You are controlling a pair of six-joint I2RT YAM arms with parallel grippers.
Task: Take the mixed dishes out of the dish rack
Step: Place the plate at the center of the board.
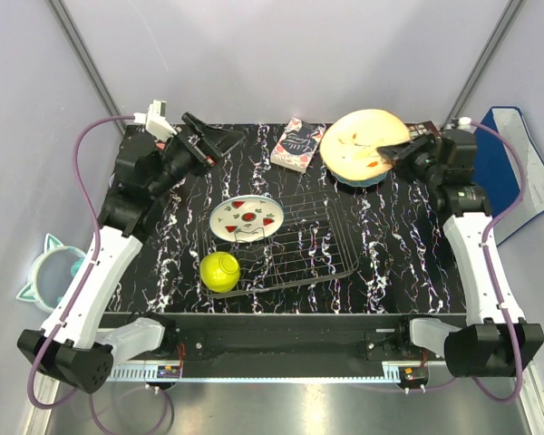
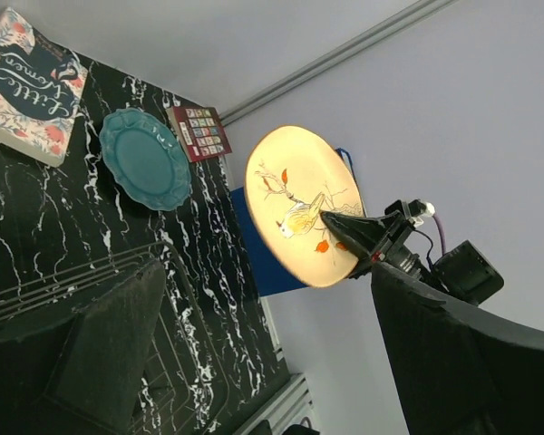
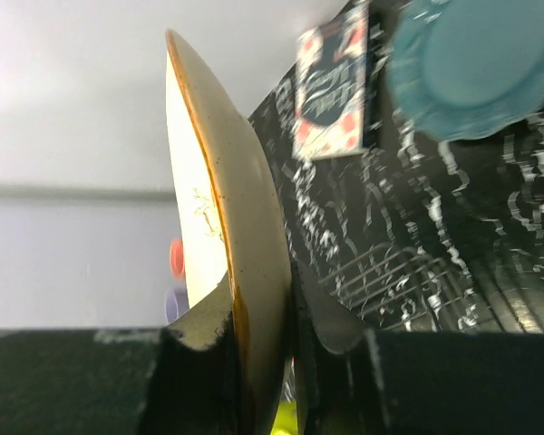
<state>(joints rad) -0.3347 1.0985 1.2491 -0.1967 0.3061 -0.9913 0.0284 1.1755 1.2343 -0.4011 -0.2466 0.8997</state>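
Aloft at upper right, the right gripper [image 1: 401, 150] pinches the peach branch-patterned plate [image 1: 363, 140] by its rim (over the teal scalloped plate [image 1: 358, 180]); the left gripper [image 1: 222, 140], upper left, has its fingers spread, apart from the central dish rack [image 1: 317, 237].

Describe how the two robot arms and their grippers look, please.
The left arm and right arm have white links with black joints and bases. A purple cable loops along each. The left gripper and right gripper are black, each with two tapered fingers.
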